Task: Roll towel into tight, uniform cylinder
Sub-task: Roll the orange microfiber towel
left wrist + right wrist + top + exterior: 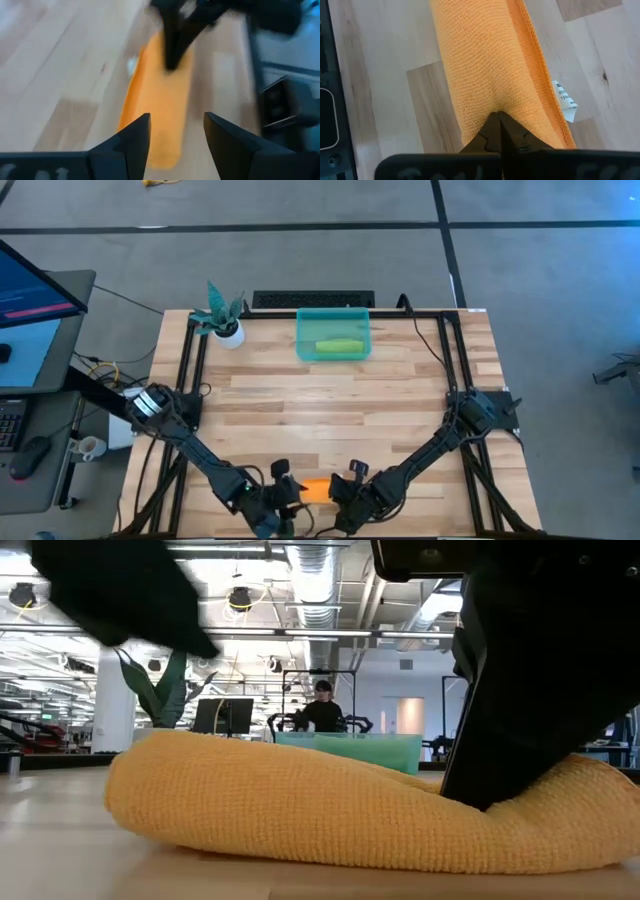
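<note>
You are looking at the orange knitted towel [490, 60], lying rolled into a long, soft bundle on the light wooden slatted table [330, 400], at the table's near edge between the two arms. The right gripper [499, 120] is pressing its two dark fingers together on one end of the roll; the fingertips are meeting in a point and denting the fabric there, and in the low view the same dark fingers [500, 780] are sinking into the yellow-orange bundle [300, 805]. A small white care label [565, 97] is sticking out from the towel's edge beside that end. The left gripper [175, 132] is hovering above the other end of the roll with its fingers standing apart and nothing between them; the towel [160, 100] is showing through the gap. In the high view, you are seeing both arms converging low over the towel [315, 489], the left gripper [282, 498] just beside one end and the right gripper [345, 492] on the other. At the far side of the table, a translucent teal plastic bin [334, 335] is standing, with a small green potted plant in a white pot [222, 315] near it. A person [322, 710] is sitting in the room beyond the table.
</note>
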Available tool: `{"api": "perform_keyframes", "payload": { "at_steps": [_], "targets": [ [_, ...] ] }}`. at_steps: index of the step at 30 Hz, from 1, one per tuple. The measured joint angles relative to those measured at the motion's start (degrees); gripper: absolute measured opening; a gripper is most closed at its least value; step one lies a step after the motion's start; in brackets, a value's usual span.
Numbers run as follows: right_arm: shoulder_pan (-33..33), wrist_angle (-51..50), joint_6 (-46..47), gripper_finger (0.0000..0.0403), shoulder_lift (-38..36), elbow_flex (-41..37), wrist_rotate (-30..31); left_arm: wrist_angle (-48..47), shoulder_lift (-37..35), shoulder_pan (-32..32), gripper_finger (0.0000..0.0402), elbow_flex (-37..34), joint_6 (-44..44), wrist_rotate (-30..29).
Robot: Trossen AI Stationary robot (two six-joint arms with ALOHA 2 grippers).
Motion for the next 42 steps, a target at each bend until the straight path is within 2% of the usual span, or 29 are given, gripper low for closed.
{"api": "perform_keyframes", "payload": {
  "at_steps": [4,12,19,23,31,37,42],
  "targets": [
    [-0.1,0.0,-0.1,0.001,0.0,0.0,-0.2,5.0,-0.2,-1.3,0.0176,-0.1,7.9,-1.4],
    [-0.1,0.1,-0.2,0.001,0.0,0.0,0.0,18.0,6.7,0.8,0.0176,-0.1,12.8,4.2],
    [0.0,0.1,-0.4,0.0009,0.0,0.0,-0.8,16.6,7.9,3.5,0.0163,0.0,11.1,4.4],
    [0.2,0.1,-1.2,0.001,0.0,0.0,-0.8,15.7,7.9,4.8,0.0124,0.0,9.6,8.8],
    [0.0,-0.5,-1.3,0.0012,0.0,0.6,-2.3,9.7,9.3,6.3,0.0054,0.2,4.6,12.1],
    [-0.2,-1.6,-1.3,0.0023,0.3,2.1,-3.8,9.2,9.2,6.5,0.0037,0.1,2.4,12.0],
    [-0.8,-3.2,-0.2,0.0061,0.6,3.5,-4.4,8.5,9.3,6.6,0.0036,0.1,-1.2,12.8]
  ]
}}
